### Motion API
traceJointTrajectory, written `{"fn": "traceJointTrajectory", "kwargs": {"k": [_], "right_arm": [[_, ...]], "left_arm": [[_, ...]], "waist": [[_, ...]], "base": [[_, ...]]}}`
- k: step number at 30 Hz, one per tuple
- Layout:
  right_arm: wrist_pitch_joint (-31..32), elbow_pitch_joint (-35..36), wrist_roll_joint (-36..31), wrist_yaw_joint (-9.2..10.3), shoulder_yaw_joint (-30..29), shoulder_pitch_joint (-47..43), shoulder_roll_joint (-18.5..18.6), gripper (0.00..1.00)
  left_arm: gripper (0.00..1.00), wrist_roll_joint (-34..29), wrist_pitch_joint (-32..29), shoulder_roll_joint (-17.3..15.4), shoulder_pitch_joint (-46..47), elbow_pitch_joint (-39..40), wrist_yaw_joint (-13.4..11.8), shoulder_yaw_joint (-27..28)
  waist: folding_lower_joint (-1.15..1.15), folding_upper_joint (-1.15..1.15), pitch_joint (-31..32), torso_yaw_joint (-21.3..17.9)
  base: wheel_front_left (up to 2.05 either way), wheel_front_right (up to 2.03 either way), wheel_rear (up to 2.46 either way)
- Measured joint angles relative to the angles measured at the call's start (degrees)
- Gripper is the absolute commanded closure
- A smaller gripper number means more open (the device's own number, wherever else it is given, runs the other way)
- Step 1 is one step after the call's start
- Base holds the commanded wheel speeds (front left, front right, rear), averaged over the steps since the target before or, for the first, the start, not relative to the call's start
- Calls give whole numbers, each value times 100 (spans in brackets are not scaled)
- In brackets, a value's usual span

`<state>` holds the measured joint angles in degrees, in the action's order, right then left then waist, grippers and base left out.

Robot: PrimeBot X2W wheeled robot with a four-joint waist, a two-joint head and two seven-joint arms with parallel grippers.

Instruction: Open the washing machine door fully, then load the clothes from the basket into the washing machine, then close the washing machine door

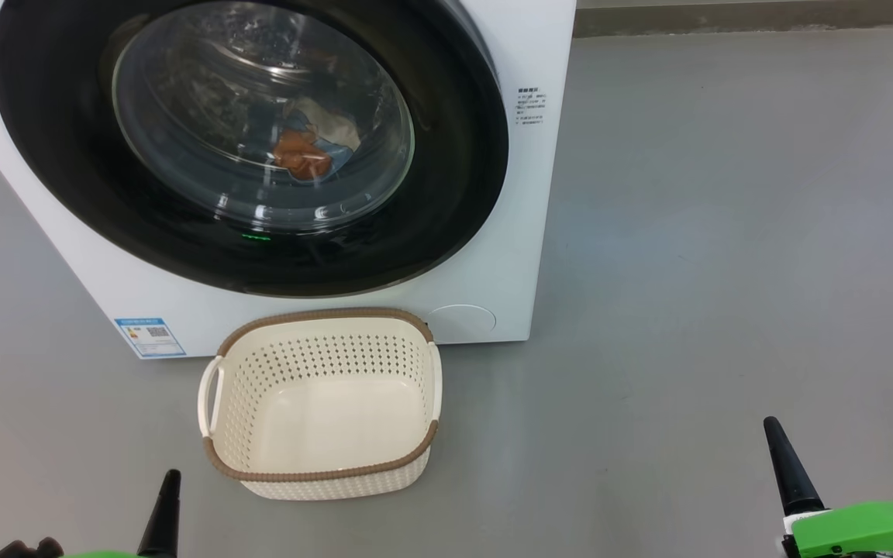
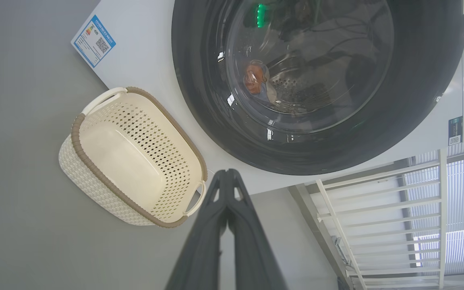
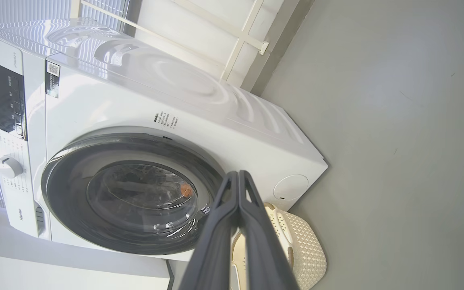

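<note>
Basket (image 1: 322, 353) ahead between closed jaws, touching neither.

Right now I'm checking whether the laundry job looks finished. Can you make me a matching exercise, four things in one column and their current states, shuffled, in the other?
Things:
1. washing machine door
2. clothes
3. basket
4. left gripper

States:
A. empty
B. shut, gripping nothing
C. swung closed
D. inside, seen through the glass

Pairs: 1-C, 2-D, 3-A, 4-B
</note>
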<state>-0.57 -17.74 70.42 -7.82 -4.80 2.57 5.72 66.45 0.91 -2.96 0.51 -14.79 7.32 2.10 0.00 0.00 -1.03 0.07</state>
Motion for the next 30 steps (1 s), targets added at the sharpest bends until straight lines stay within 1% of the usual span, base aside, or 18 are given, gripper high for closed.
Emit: {"fn": "traceJointTrajectory", "kwargs": {"k": [30], "right_arm": [[481,138,1519,24,-191,18,-205,100]], "left_arm": [[100,1820,-499,29,221,-18,0,154]], "waist": [[0,0,62,-5]], "base": [[0,0,0]]}}
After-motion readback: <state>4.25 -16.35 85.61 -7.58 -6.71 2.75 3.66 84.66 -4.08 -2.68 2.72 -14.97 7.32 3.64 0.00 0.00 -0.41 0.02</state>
